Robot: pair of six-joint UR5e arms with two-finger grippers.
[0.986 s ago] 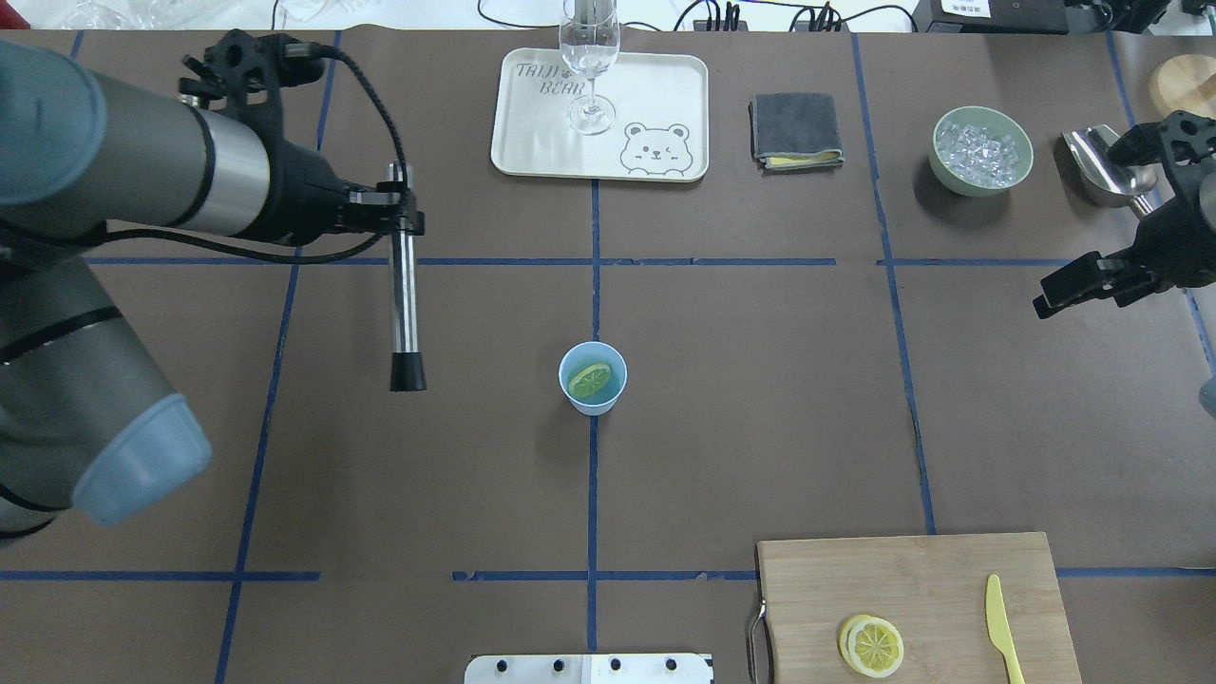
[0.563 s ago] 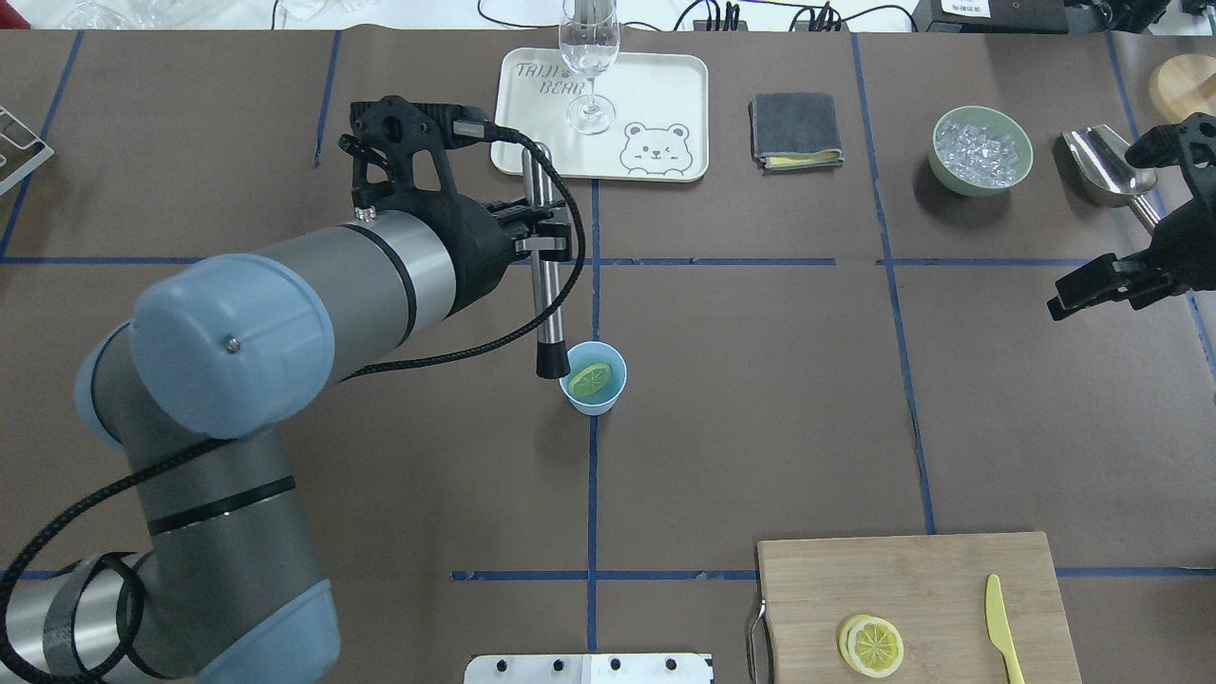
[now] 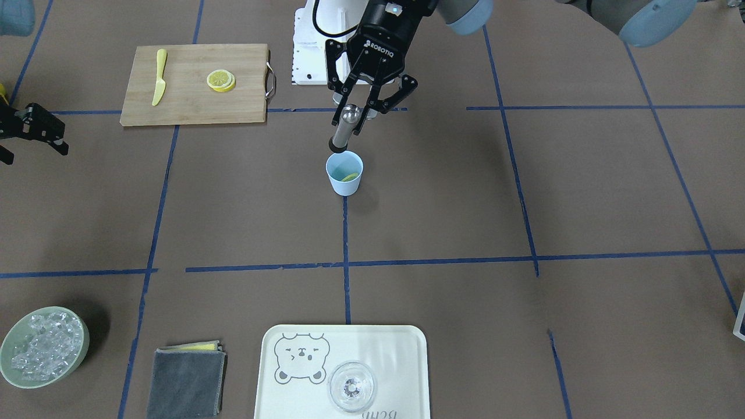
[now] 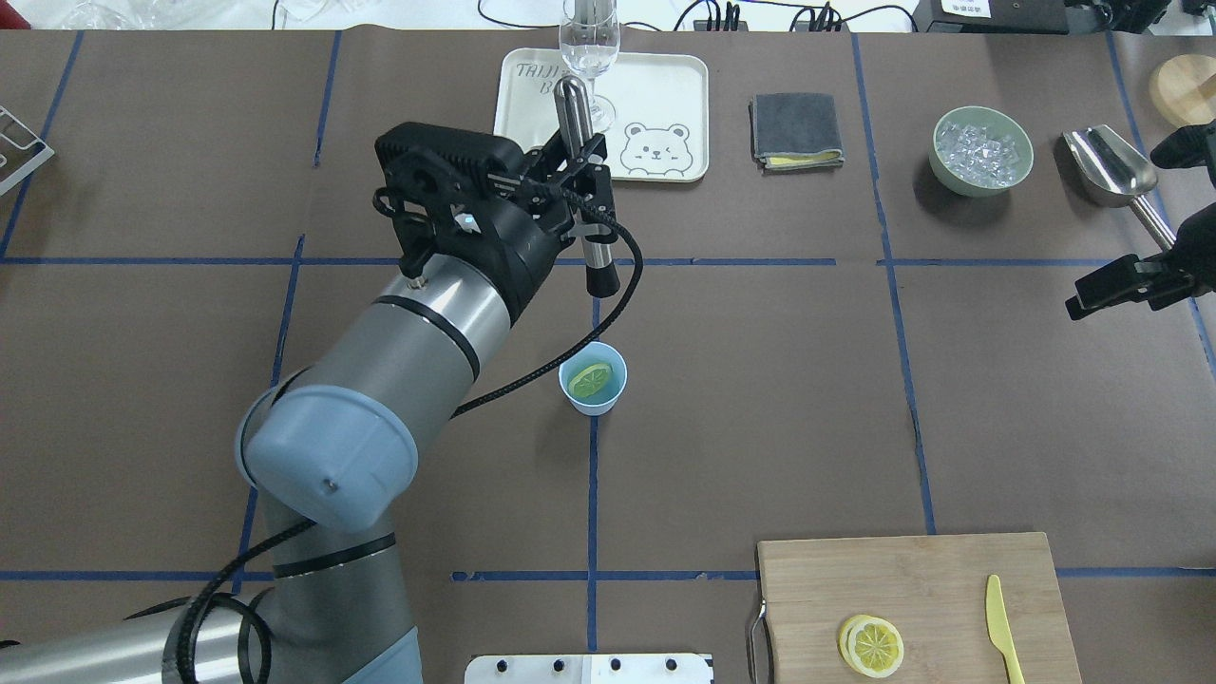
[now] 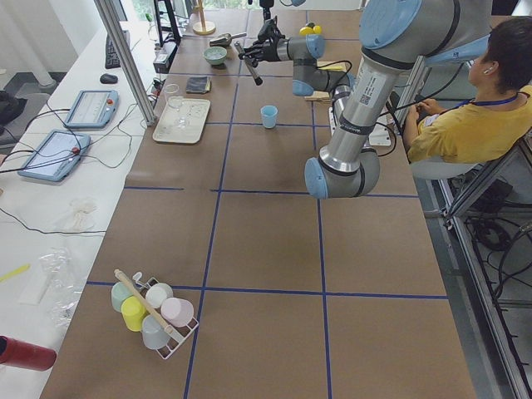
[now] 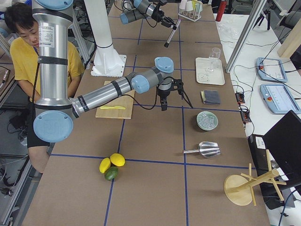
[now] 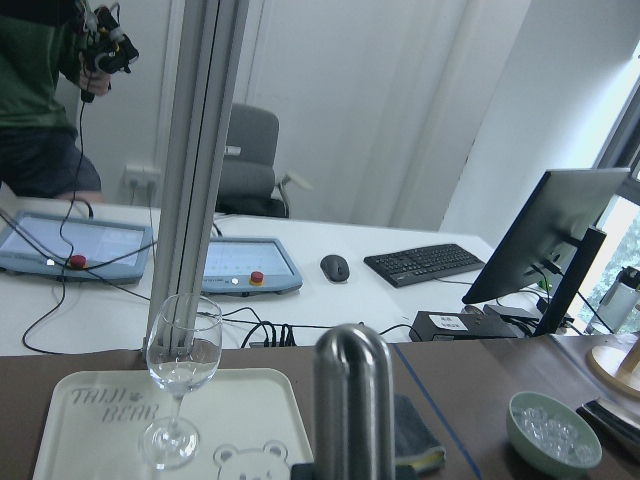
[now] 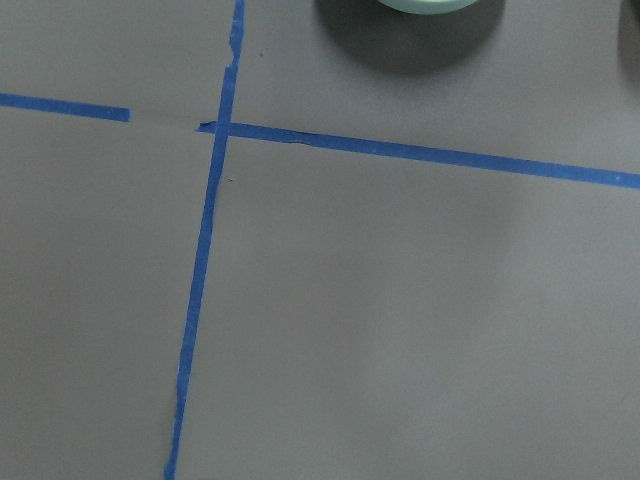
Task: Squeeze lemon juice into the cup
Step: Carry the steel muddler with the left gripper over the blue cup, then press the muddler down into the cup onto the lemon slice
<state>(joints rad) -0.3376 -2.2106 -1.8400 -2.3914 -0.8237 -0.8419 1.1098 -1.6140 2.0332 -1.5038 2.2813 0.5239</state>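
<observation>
With the lemon slice (image 4: 589, 380) lying inside the blue cup (image 4: 597, 408) at mid-table, the left gripper (image 4: 577, 204) – clamped on a metal rod (image 4: 573, 114) poised above it – seems about to press, needing a straight descent onto the slice, while the right gripper (image 3: 34, 142) hangs aside, fingers apparently spread.

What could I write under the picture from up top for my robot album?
The left tool holds a metal muddler above the blue cup with a lemon slice inside.

table (image 4: 760, 399) (brown, blue-taped) | cup (image 4: 595, 407) | tray (image 4: 665, 85) | board (image 4: 902, 579) | bowl (image 4: 937, 158) | cloth (image 4: 795, 123)
</observation>
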